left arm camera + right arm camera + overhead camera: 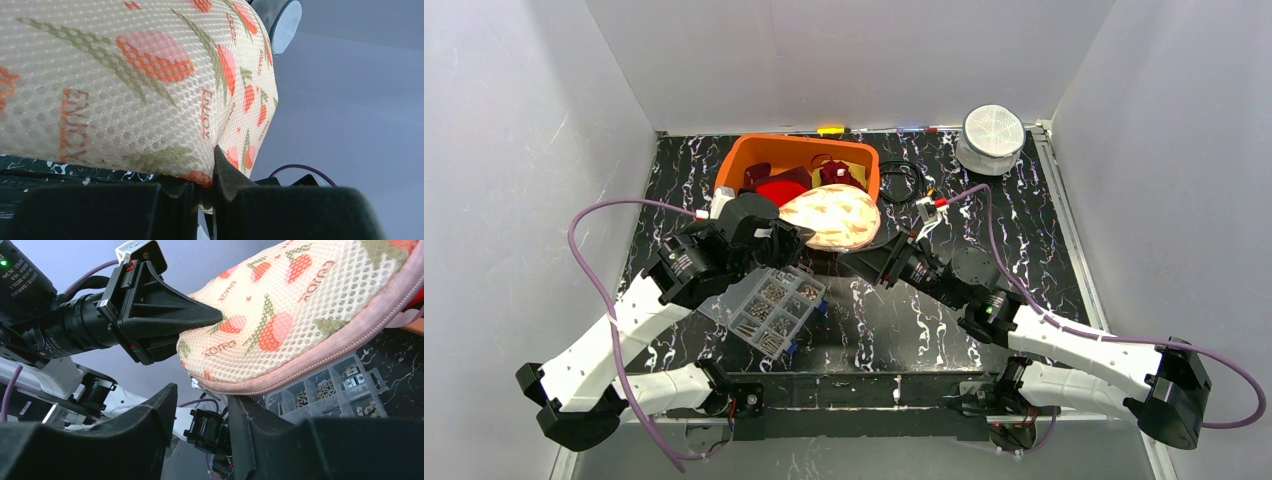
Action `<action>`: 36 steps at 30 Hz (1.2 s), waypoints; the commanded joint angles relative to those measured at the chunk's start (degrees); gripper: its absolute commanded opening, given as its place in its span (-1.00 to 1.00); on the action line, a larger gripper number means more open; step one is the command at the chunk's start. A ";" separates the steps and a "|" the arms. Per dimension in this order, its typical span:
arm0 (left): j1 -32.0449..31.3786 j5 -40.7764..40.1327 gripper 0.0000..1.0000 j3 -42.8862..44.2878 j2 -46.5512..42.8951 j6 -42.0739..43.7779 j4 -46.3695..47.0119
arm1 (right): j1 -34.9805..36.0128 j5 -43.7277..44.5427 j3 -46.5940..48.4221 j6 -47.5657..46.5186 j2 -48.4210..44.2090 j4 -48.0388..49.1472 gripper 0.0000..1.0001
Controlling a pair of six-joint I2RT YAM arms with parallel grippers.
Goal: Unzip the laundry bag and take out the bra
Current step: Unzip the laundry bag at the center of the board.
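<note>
the laundry bag [834,216], cream mesh printed with red fruit and green leaves, sits lifted off the table [904,325] at the front right corner of the orange basket [754,150], between the two arms. a pink zipper band [310,365] runs along its lower edge, and a small white zipper pull [195,385] hangs at the band's end. the left end effector [217,317] is pinched tight on the mesh at the bag's left tip and holds that end up. the right end effector [200,400] sits just below the zipper end with its jaws partly apart; the pull hangs just above the gap, and nothing can be seen clamped between them. a clear compartment box [769,305] of small metal parts lies on the table below the bag. red garments [781,190] lie in the basket behind it. a white round container [991,137] stands at the far right corner.
</note>
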 commanded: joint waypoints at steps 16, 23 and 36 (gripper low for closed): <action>0.09 -3.57 -1.00 -1.16 -2.34 -0.47 0.95 | 0.27 1.69 -1.19 0.33 -0.75 4.28 -0.42; 0.03 -3.62 -1.00 -1.38 -2.46 -0.54 1.03 | 0.31 1.56 -1.89 0.18 -1.29 4.44 -0.62; 0.02 -3.91 -1.00 -3.18 -3.84 0.23 0.99 | 0.37 2.94 0.00 -4.91 -4.87 -8.01 -0.97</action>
